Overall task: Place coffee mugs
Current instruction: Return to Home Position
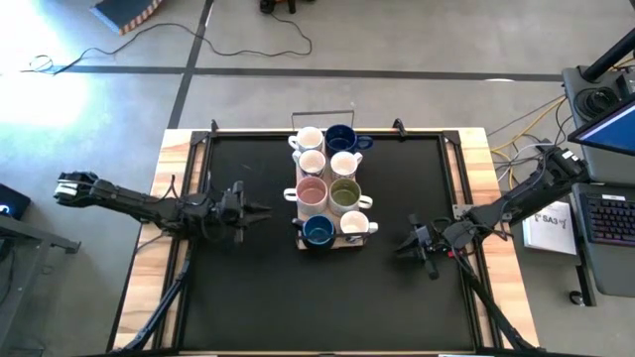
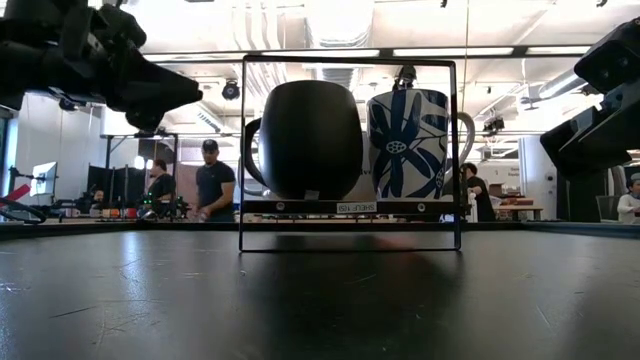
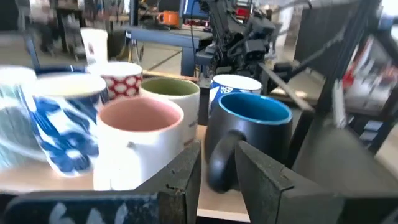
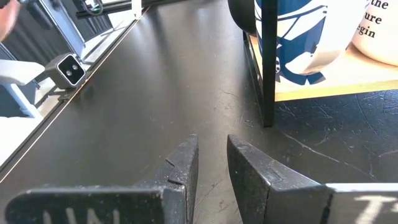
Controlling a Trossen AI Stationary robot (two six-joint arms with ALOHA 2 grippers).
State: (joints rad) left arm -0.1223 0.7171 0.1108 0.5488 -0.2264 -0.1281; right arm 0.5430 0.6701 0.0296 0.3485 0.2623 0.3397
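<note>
Eight coffee mugs (image 1: 314,188) sat on the mid-table shelf (image 2: 350,61). Your left gripper (image 1: 263,210) and right gripper (image 1: 402,246) flanked it, fingers slightly parted (both empty); you needed a straight pull back, clear of its frame.

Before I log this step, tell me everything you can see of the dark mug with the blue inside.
The dark mug is matte black outside and glossy blue inside, ceramic by its look, rounded, with one loop handle towards the left arm's side. It stands upright and empty on the wooden shelf, in the row nearest the low camera, close beside the blue-flowered mug; I cannot tell whether they touch. The pink-lined mug stands behind it. Neither the left hand nor the right hand touches it.
</note>
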